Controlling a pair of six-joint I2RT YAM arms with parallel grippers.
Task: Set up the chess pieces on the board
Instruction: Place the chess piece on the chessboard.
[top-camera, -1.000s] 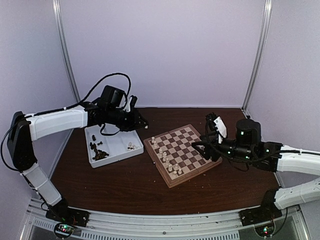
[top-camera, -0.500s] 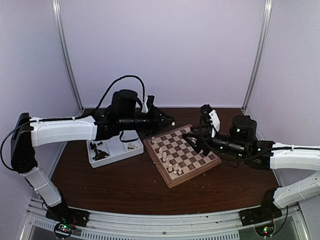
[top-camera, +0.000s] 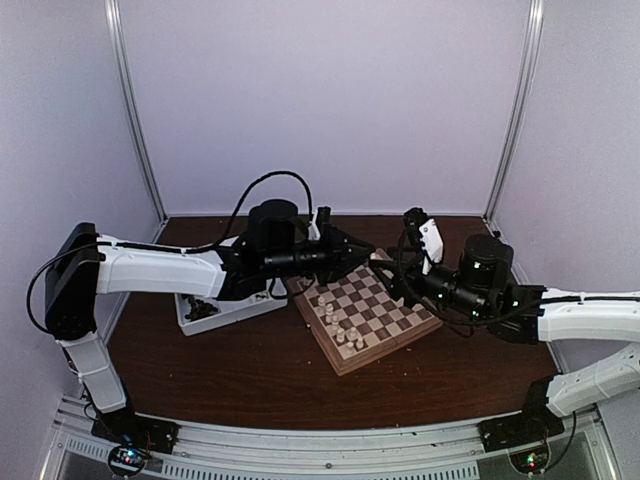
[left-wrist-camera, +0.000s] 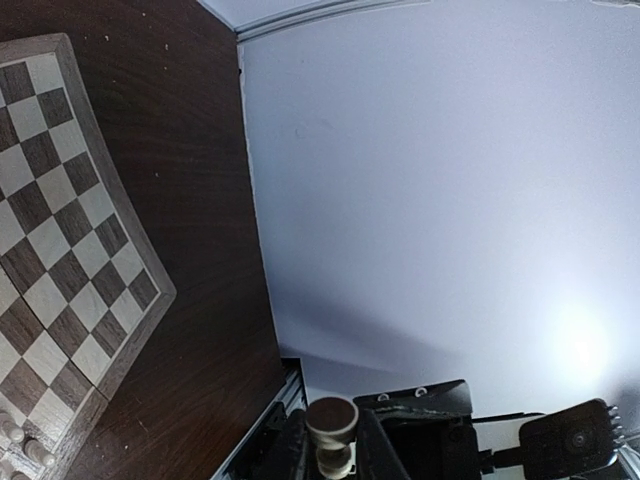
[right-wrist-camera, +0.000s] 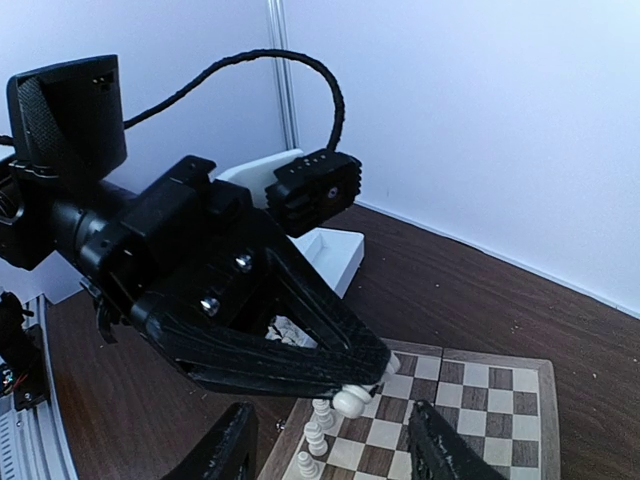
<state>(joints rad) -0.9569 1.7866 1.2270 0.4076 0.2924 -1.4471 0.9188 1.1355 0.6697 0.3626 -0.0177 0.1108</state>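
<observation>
Cream chess piece is hanging, pinched by the left gripper, over the board at its far edge; right gripper is gaping nearby.

A dark brown wooden worktop is enclosed on 3 sides by plain pale lilac walls, with 2 slim metal uprights set in the back corners. A metal rail is run along the near edge of the worktop. Soft, even light is cast over the enclosure, and a bright glare patch is seen on the wall in the left wrist view.
</observation>
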